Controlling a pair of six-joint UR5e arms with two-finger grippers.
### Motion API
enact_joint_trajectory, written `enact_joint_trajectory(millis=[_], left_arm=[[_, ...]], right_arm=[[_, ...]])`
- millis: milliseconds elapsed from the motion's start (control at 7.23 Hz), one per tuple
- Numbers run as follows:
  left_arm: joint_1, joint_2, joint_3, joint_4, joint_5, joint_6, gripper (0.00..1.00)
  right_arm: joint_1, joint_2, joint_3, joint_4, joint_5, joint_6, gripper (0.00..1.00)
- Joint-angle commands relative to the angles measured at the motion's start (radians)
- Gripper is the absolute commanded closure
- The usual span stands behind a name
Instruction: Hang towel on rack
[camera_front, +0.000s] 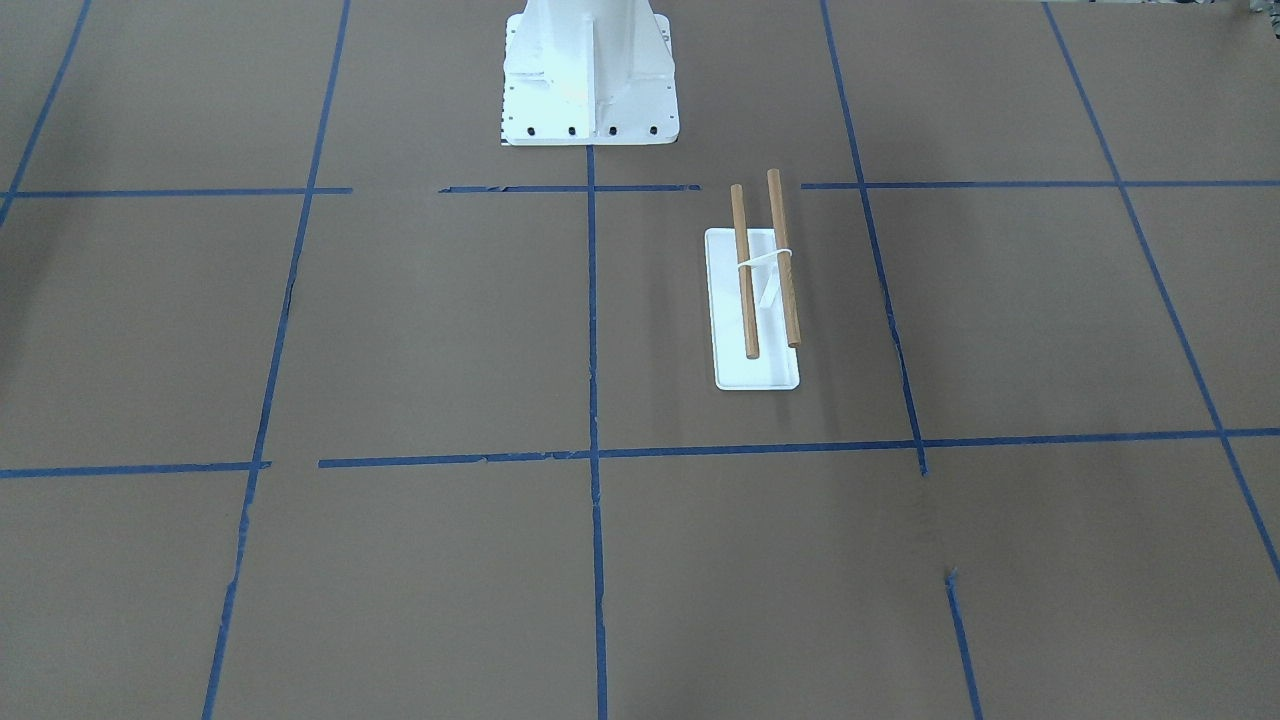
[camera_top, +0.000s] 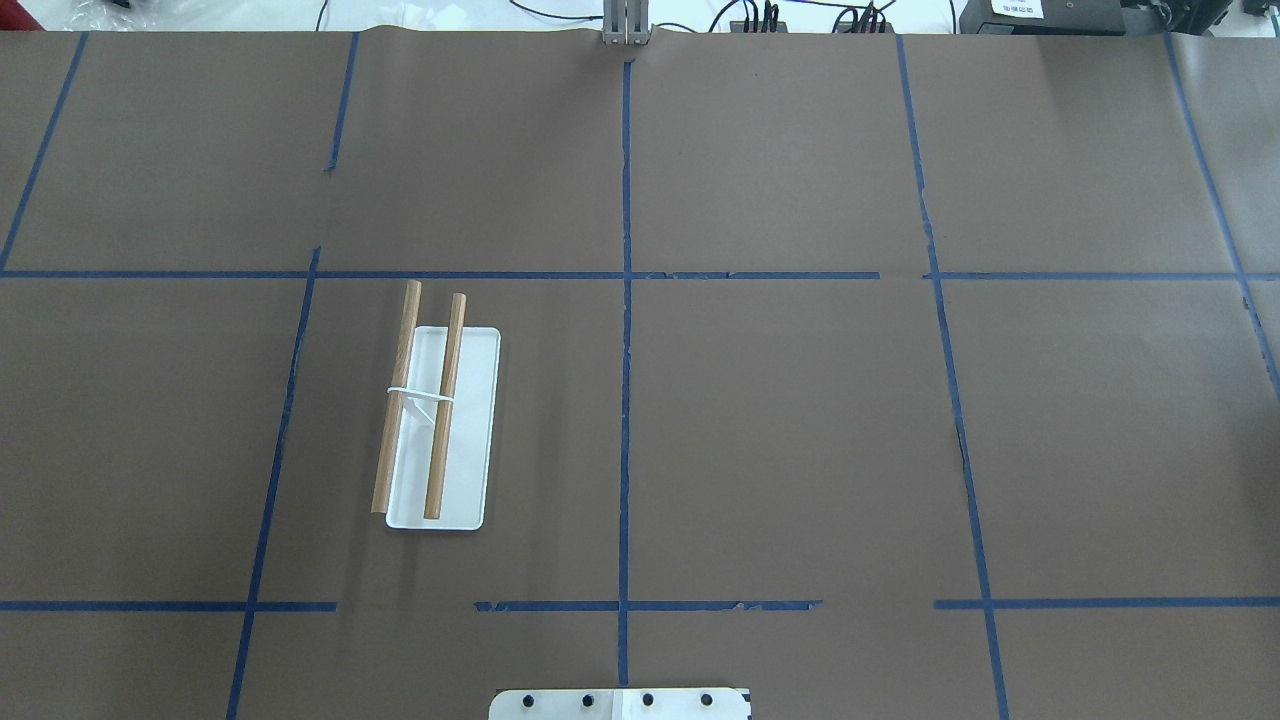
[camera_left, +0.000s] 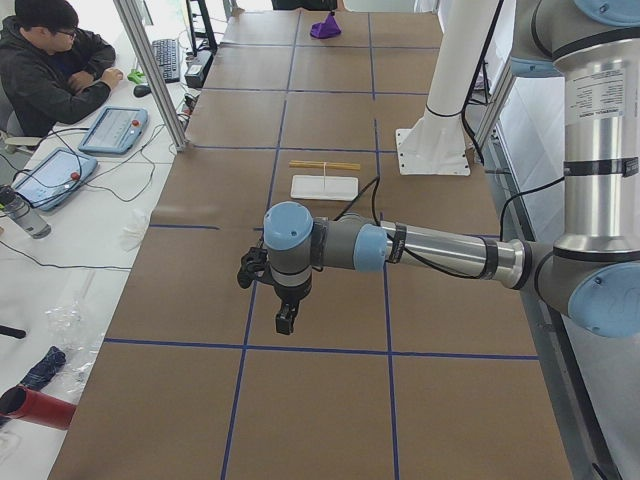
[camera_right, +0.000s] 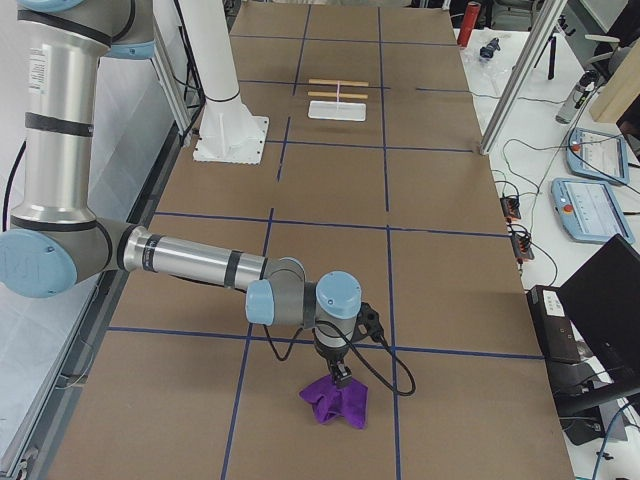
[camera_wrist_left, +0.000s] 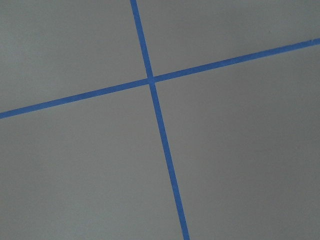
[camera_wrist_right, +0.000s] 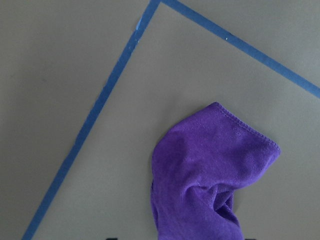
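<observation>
The rack (camera_top: 440, 420) stands on the tabletop (camera_top: 800, 400) in the robot's left half, left of the centre tape (camera_top: 626, 400) in the overhead view and forward of the pedestal (camera_front: 590, 80). Its flat white base (camera_top: 470, 430) lies on the brown surface, and its two wooden rods (camera_top: 396, 400) run parallel above it, lengthwise away from the robot; the outer rod overhangs the base edge. A thin white cross-piece (camera_top: 420, 393) spans both rods near mid-length. The towel (camera_right: 336, 402), purple and crumpled, lies at the tabletop end on the robot's right, well apart from the rack. In the right wrist view it (camera_wrist_right: 210, 170) sits inside a taped corner, clear of the tape lines. The right hand (camera_right: 342, 378) points straight down at the raised peak of the towel, at or just above it; it is wide open and does not grip the cloth. The left hand (camera_left: 286, 322) hangs pointing down above the tabletop at the opposite end, near a tape crossing (camera_wrist_left: 151, 80); how far it is open cannot be told.
</observation>
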Motion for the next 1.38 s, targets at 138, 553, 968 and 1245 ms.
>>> enact_joint_trajectory(millis=[138, 553, 968, 1245], left_arm=[[0.002, -0.001, 0.001, -0.004, -0.002, 0.001, 0.00], [0.002, -0.003, -0.003, -0.004, -0.002, 0.001, 0.00], [0.002, -0.012, -0.005, -0.002, -0.002, 0.001, 0.00], [0.002, -0.067, -0.005, -0.001, 0.008, -0.003, 0.00]], right_arm=[[-0.007, 0.076, -0.152, 0.000, -0.021, -0.191, 0.18], [-0.007, 0.062, -0.154, 0.000, -0.015, -0.213, 0.89], [-0.006, 0.062, -0.081, -0.018, -0.004, -0.221, 1.00], [-0.006, 0.089, 0.080, -0.110, 0.034, -0.213, 1.00]])
